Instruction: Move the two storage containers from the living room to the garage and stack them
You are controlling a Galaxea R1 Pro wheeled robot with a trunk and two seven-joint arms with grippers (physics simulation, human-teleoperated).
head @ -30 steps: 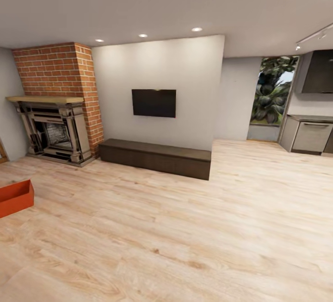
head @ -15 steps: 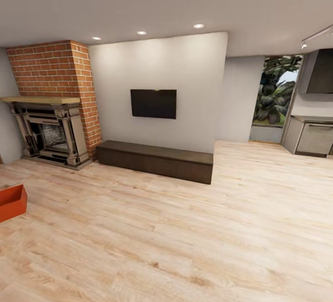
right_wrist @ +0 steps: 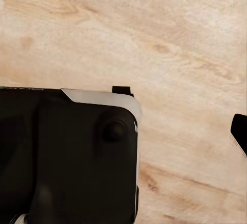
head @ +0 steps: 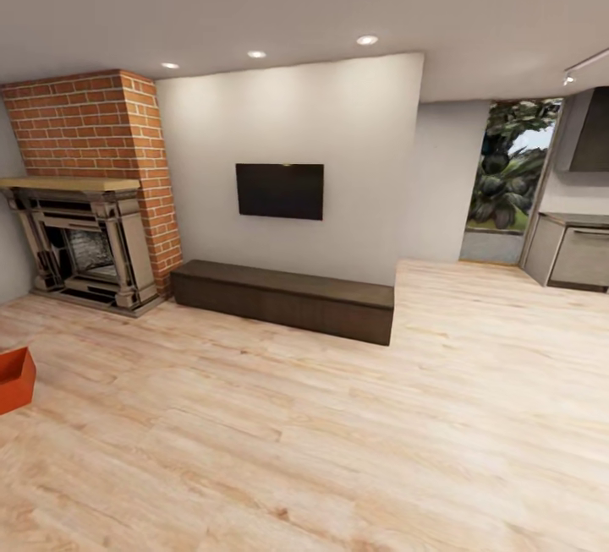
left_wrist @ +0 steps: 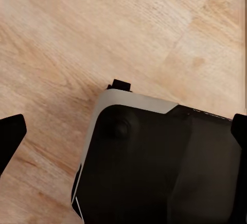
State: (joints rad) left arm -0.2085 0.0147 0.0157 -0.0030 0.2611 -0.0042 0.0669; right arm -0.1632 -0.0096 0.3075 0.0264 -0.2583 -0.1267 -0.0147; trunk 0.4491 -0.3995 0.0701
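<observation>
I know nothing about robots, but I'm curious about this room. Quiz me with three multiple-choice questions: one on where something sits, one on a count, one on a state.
1. Where does the orange container lie in the head view?
A. On the low dark bench
B. On the wood floor at the far left edge
C. On the fireplace mantel

2. How many lit ceiling spotlights show?
A. One
B. Three
C. Six

3. What state is the wall television in?
A. Dark screen
B. Showing a picture
C. Fallen to the floor

Answers:
1 B, it rests on the light planks, cut off by the frame.
2 B, three glow in a row above the wall.
3 A, its screen is plain black, still mounted.
</observation>
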